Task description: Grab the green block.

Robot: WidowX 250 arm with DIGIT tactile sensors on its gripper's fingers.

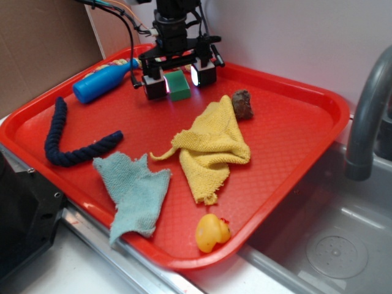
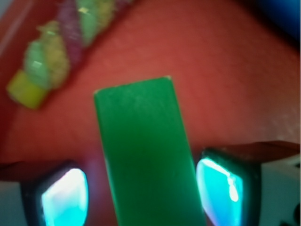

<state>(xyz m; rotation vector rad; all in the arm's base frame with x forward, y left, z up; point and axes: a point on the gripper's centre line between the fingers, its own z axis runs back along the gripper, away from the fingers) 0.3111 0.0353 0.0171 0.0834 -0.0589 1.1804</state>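
The green block (image 1: pixel 179 84) lies flat on the red tray (image 1: pixel 294 153) near its far edge. My gripper (image 1: pixel 179 80) is lowered over it, one finger on each side. In the wrist view the green block (image 2: pixel 146 150) runs lengthwise between the two glowing pads (image 2: pixel 63 195). A strip of tray shows between the left pad and the block, while the right pad sits very close to it. The gripper (image 2: pixel 142 193) is open around the block, which rests on the tray.
A blue bottle (image 1: pixel 101 81) lies left of the gripper, with a multicoloured braided toy (image 2: pixel 61 47) behind it. On the tray are also a navy rope (image 1: pixel 67 147), teal cloth (image 1: pixel 135 190), yellow cloth (image 1: pixel 211 147), brown lump (image 1: pixel 242 104) and yellow duck (image 1: pixel 211 233). A faucet (image 1: pixel 367 116) stands right.
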